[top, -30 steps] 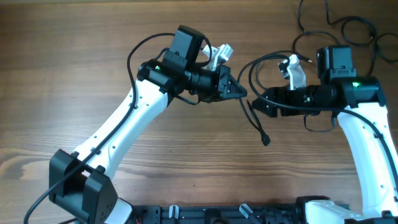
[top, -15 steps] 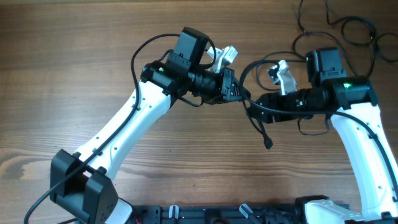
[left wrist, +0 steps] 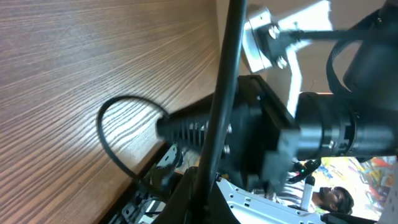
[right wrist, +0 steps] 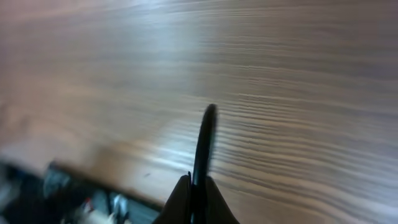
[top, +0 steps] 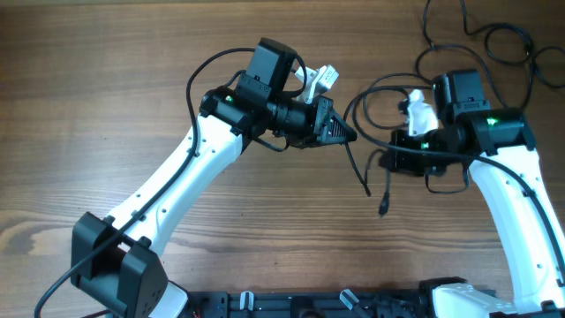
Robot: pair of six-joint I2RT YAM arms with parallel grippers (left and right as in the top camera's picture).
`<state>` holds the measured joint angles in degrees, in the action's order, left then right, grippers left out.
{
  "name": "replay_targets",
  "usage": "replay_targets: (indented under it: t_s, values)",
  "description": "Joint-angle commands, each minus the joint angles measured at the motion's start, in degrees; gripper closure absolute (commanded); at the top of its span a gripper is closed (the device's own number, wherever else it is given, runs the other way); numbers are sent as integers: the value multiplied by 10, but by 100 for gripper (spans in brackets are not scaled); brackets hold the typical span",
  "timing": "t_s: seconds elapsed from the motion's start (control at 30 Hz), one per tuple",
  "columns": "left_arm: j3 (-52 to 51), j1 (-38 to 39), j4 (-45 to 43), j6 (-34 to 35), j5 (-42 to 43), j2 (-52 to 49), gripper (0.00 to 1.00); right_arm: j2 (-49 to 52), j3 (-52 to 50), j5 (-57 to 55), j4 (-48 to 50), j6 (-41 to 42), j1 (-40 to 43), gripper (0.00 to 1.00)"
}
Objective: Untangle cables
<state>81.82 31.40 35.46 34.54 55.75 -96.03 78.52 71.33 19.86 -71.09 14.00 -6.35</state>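
Note:
The cables hang between my two arms at mid-table in the overhead view. My left gripper is shut on one thin black cable whose free end slants down toward the table. My right gripper is shut on another strand, whose plug end dangles below it. A loop arcs above the two grippers. In the left wrist view the held cable runs straight up from my left gripper. In the right wrist view a short cable end sticks out of my shut right gripper.
More thin black cords curl on the wooden table at the far right corner. The right arm's body fills the space close in front of the left wrist camera. The arm bases stand along the near edge.
The right gripper has shut on a cable strand and drawn back to the right, away from the left gripper. The dangling plug end stayed about where it was. The left arm hardly moved.

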Motion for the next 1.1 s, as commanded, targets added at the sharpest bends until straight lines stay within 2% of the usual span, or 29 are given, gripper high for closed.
replay_targets:
  t_s: [0.0, 0.07, 0.2, 0.23, 0.27, 0.33, 0.4, 0.47, 0.57, 0.67, 0.77, 0.87, 1.07]
  values:
    - [3, -2, 36, -11, -42, -4, 96, 0, -5, -250, -19, 204, 0, 96]
    - [3, -2, 68, -11, -97, -4, 96, 0, -5, -315, -34, 271, 7, 96]
    - [3, -33, 110, 11, -154, -4, 96, 0, -5, -329, -56, 301, 25, 93]
    - [3, -46, 122, 11, -154, -4, 96, 0, -5, -336, -61, 301, 27, 88]
    - [3, -58, 133, 10, -154, -4, 96, 0, -5, -340, -64, 290, 27, 71]
    - [3, -69, 152, 2, -154, -4, 96, 0, -5, -316, -63, 251, 27, 56]
    - [3, -61, 170, -27, -154, -4, 96, 0, -5, -256, -44, 202, 27, 16]
    - [3, -56, 174, -28, -165, -4, 96, 0, -5, -237, -31, 191, 27, 3]
    - [3, -54, 186, -28, -215, -4, 96, 0, -5, -231, -21, 191, 27, 0]
    - [3, -50, 194, -28, -222, -4, 96, 0, -5, -208, -2, 191, 27, 0]
    - [3, -28, 196, -28, -222, -4, 96, 0, -5, -71, 69, 190, 27, 0]
    - [3, -6, 197, -28, -222, -4, 96, 3, -5, 18, 135, 192, 26, 0]
    - [3, 31, 196, -28, -222, -4, 96, 44, -5, 34, 163, 285, 19, 0]
